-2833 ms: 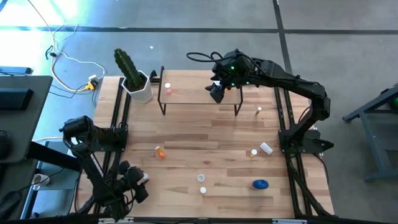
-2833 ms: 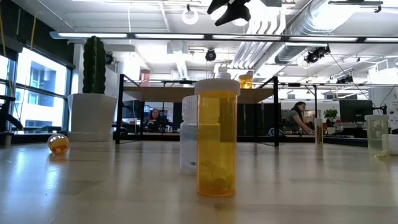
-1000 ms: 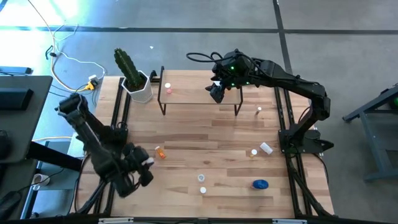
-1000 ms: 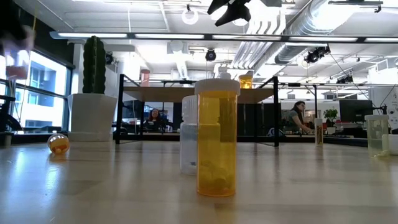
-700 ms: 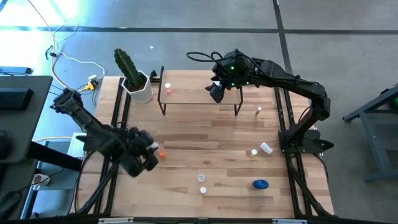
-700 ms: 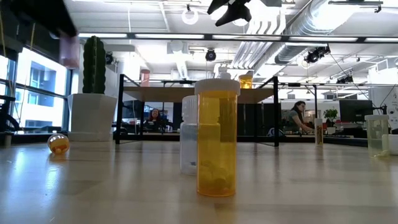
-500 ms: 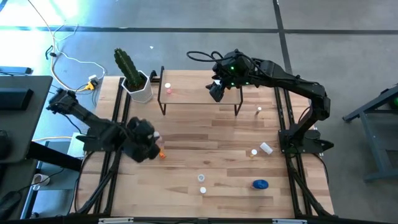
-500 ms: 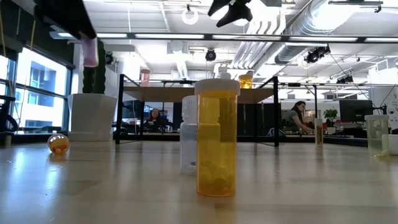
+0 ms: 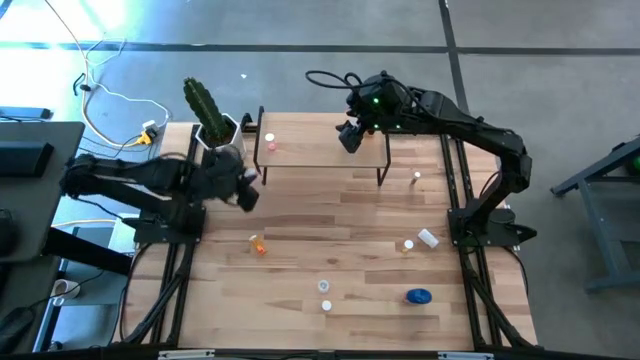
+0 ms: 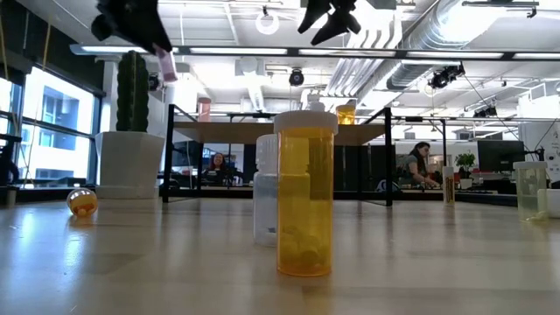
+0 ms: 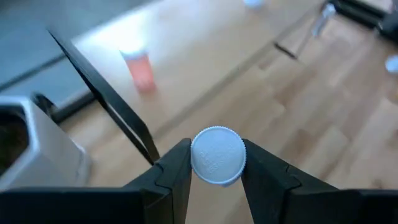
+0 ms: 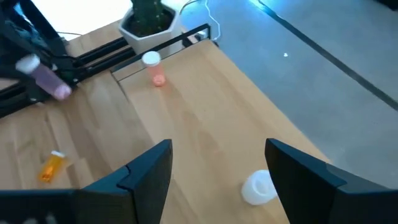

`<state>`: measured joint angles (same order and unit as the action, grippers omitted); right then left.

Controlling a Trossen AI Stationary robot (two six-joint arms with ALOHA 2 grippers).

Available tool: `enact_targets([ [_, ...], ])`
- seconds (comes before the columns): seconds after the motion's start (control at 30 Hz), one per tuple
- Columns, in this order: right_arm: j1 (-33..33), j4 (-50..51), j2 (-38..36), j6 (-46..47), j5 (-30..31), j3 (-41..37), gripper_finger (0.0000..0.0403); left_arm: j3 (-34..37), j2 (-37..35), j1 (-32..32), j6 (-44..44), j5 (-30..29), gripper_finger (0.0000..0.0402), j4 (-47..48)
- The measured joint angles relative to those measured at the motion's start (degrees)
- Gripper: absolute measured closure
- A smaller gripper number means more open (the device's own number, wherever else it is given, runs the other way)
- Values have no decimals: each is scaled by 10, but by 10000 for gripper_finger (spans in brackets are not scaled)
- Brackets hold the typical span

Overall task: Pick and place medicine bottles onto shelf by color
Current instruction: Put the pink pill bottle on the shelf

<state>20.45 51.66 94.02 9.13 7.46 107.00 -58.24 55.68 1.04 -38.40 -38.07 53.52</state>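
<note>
step: left gripper [image 11: 214,177] is carrying pink bottle [image 12: 45,79] w/ white cap toward shelf [image 9: 310,150], jaws clamping it
right gripper [image 9: 349,137]: is hovering over shelf, jaws wide, empty
next: prob. needs setting down beside other pink bottle [image 9: 270,142] on shelf

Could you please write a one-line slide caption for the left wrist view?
Left gripper carries a white-capped bottle toward the shelf, where a pink bottle stands.

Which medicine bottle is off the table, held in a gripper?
The pink bottle, clamped by its white cap in the left gripper beside the shelf. Every other bottle rests on a surface.
</note>
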Motion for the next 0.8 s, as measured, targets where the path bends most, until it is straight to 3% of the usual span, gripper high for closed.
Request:
enact_targets([
  [0.37,45,0,0,-11,0,0,155,0,-12,203,210,81,289,-169],
  [0.8,89,0,0,-53,0,0,155,0,-8,368,301,186,289,-304],
])
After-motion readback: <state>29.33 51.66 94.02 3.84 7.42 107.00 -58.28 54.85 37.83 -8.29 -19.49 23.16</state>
